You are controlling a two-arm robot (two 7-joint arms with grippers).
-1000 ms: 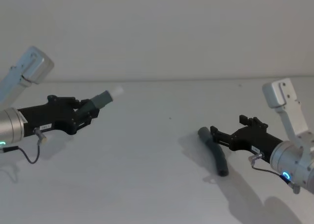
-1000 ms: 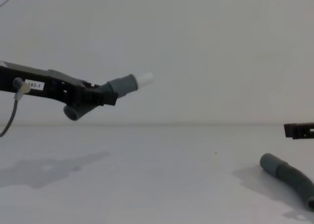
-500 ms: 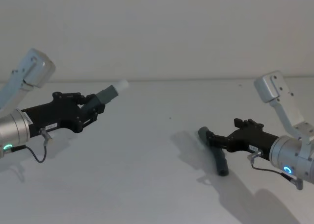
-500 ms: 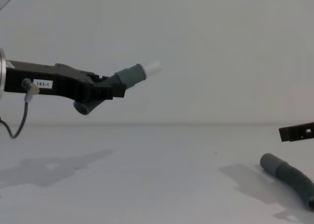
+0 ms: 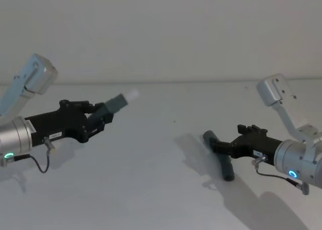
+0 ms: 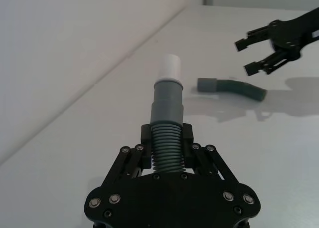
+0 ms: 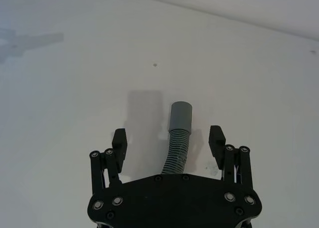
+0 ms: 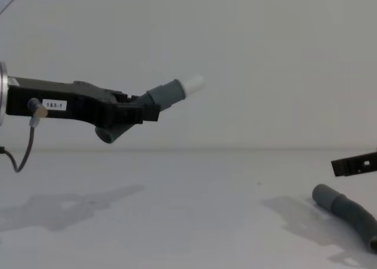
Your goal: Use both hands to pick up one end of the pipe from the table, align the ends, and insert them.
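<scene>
My left gripper (image 5: 98,120) is shut on a corrugated pipe piece (image 5: 114,104) and holds it in the air, left of the table's middle. Its grey cuff and white plug tip (image 8: 193,83) point up and toward the right. In the left wrist view the fingers clamp the ribbed part (image 6: 167,144). The other pipe piece (image 5: 222,157) lies on the white table (image 5: 151,184) at the right, socket cuff (image 7: 180,116) pointing away. My right gripper (image 7: 168,135) is open, one finger on each side of that piece, a little above it in the chest view.
A white wall rises behind the table's far edge (image 5: 176,82). A small dark speck (image 5: 174,122) marks the tabletop between the two arms. Shadows of both arms fall on the table.
My left gripper has carried its pipe piece rightward toward the table's middle. The right gripper has moved slightly left and down toward the lying piece, its fingers now on either side of it.
</scene>
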